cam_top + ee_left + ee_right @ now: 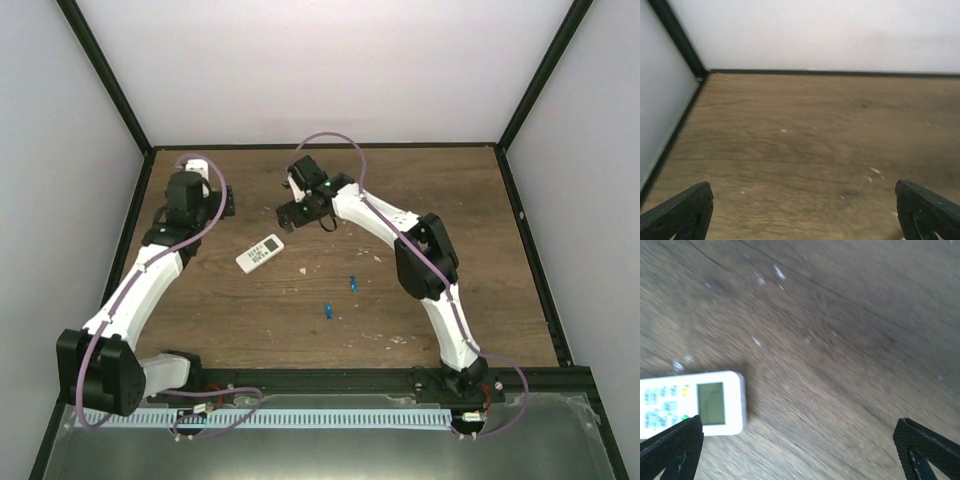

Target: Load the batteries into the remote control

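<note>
Here, the remote control [260, 253] is shown lying flat and face up on the wooden table [450, 220], left of centre, with its long axis set at a slant. To its right, and nearer the arm bases, one battery [353, 283] is seen loose on the boards. A second battery [327, 310] lies slightly left of it and closer to the front edge. The two are apart from each other and from the handset. The right gripper [797, 435] is held just beyond the far end of the remote, its jaws spread wide with nothing between them. In the right wrist view the display end of the remote is seen beside the finger at the left edge; whether they touch cannot be told. The left gripper [802, 205] is held near the far left corner of the table, likewise spread wide and empty. Only bare boards and a few white flecks [875, 171] are seen ahead of it.
</note>
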`<state>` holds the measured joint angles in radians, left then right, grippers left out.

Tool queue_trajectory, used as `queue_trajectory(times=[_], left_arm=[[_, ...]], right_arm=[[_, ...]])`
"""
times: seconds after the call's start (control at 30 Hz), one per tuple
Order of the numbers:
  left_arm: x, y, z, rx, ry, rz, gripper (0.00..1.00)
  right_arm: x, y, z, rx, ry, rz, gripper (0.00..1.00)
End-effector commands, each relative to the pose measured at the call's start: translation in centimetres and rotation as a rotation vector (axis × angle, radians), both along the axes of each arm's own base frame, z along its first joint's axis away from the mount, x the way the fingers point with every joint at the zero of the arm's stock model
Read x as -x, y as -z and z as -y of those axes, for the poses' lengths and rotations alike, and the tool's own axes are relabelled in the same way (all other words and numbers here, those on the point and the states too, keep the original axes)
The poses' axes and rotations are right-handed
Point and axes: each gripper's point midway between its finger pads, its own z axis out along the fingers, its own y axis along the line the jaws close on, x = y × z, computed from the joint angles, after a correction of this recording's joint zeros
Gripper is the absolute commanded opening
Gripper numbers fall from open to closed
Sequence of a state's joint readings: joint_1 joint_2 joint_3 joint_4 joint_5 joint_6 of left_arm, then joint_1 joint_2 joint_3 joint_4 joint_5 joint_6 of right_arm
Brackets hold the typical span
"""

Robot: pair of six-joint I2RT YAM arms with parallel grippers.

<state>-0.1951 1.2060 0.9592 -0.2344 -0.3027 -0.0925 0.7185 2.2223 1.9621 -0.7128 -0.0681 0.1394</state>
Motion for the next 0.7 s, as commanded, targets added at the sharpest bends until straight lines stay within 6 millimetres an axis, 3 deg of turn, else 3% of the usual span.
queue_trajectory(times=[0.0,0.23,0.43,0.67], left_arm=[[-0.1,3.6,4.4,0.029,0.264,-0.146,1.00],[0.1,10.2,7.3,-0.005,0.437,-0.368,1.00],[0.4,12.4,10.4,0.036,0.572,-0.464,1.00],[1.3,15.5,12.3,0.033,0.664,-0.600,1.00]], right_arm=[[0.5,-1.3,3.2,0.087,0.078,0.041,1.00],[1.8,-1.1,7.5,0.108,0.182,0.006,1.00],[2.2,-2.2,10.2,0.119,0.265,-0.009,1.00],[2.3,-4.8,15.4,0.042,0.393,-0.023,1.00]])
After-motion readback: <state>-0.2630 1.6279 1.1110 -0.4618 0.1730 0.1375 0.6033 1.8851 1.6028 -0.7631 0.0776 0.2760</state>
